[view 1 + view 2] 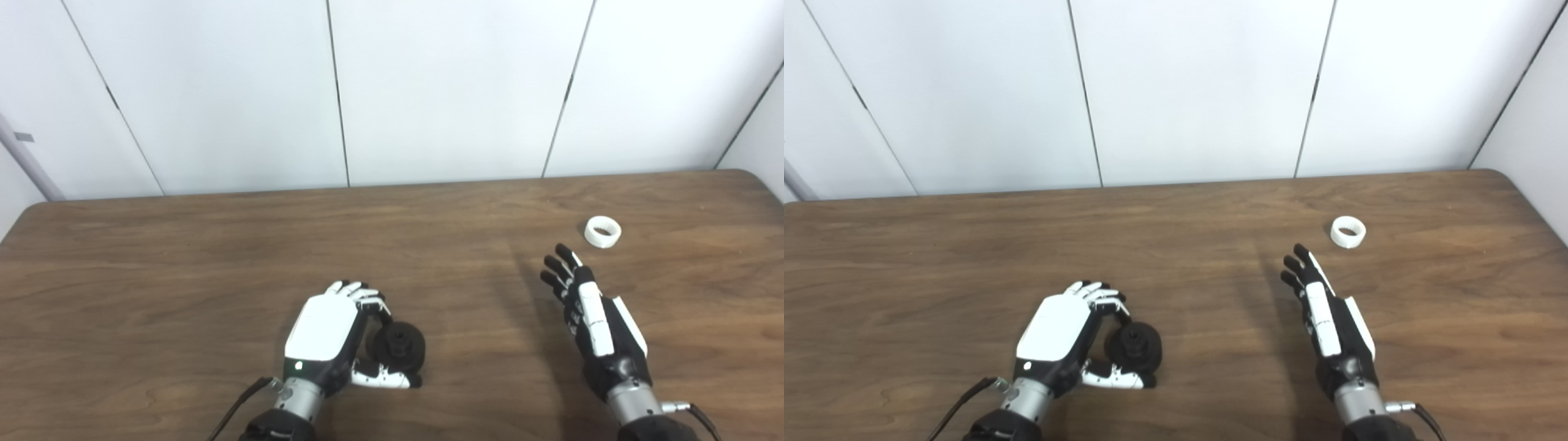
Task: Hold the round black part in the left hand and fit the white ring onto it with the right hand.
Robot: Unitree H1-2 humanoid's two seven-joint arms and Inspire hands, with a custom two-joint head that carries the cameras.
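Observation:
The round black part rests on the brown table near the front, left of centre. My left hand curls around it, fingers over its far side and thumb along its near side, closed on the part. The white ring lies flat on the table at the far right. My right hand hovers open a short way in front of and to the left of the ring, fingers stretched out towards it, holding nothing.
White wall panels stand right behind the table's far edge. The table's rounded right corner is close to the ring. Cables trail from both wrists at the bottom edge.

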